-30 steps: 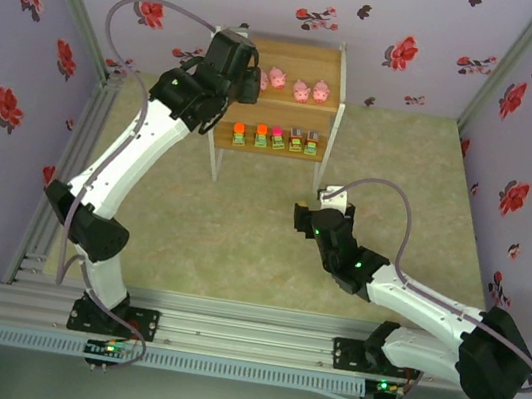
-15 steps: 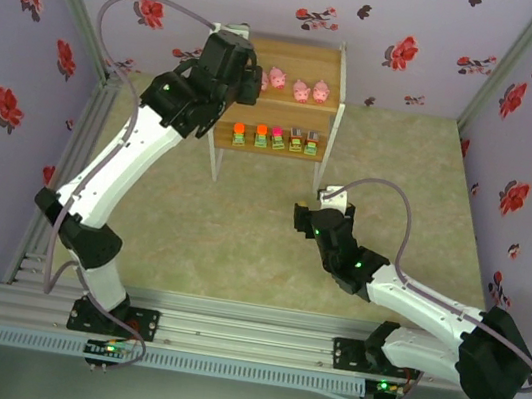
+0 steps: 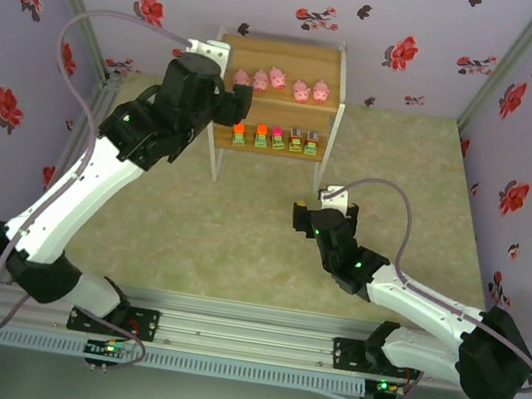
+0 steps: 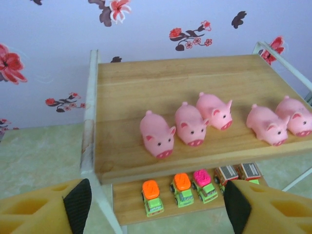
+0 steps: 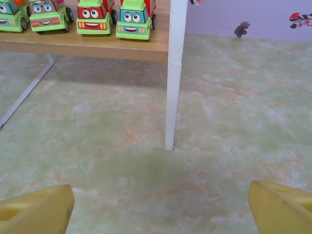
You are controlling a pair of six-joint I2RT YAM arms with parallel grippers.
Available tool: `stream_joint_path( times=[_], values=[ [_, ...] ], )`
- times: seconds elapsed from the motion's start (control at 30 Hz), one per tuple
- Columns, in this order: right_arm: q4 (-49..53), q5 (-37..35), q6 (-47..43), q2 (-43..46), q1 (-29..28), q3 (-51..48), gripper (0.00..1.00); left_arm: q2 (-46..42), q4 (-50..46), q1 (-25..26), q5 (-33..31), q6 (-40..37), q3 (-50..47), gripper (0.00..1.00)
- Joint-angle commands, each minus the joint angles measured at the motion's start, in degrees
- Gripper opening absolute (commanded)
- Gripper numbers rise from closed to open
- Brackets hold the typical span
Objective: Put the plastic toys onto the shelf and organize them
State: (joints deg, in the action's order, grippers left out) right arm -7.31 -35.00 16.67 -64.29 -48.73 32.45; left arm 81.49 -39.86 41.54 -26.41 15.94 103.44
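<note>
The wooden shelf stands at the back of the table. Several pink pigs stand in a row on its top tier. Several green toy trucks with orange, magenta or grey tops line the lower tier. My left gripper hovers just in front of the shelf's left end, open and empty; in the left wrist view its gripper frames the trucks. My right gripper is low over the table, open and empty, facing the shelf's white leg and trucks.
Flowered purple walls close in the table on three sides. The green marbled floor lies between the shelf and the arm bases. A slanted white brace of the shelf reaches the floor left of the leg.
The left gripper has opened and drawn back toward the near left from the top tier, uncovering the leftmost pig standing there. The right gripper's jaws widened slightly; its arm stayed still.
</note>
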Motion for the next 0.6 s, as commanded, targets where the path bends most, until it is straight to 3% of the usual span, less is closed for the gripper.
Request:
stream_joint_path(
  times=[0.0,0.23,0.57],
  values=[
    [0.67,-3.08,-0.06,0.75,0.39,0.69,0.92,-3.9,3.43,0.21,-1.03,-2.59,-4.34,0.82],
    [0.98,-5.7,0.3,0.92,0.54,0.3,0.99,-10.24,6.15,-0.56,-1.09,-3.18,-14.35,0.99],
    [2.19,-9.76,2.04,1.48,2.13,-0.09,0.99,-17.52,9.29,-3.47,-1.05,-2.27,-25.73,1.0]
  ],
)
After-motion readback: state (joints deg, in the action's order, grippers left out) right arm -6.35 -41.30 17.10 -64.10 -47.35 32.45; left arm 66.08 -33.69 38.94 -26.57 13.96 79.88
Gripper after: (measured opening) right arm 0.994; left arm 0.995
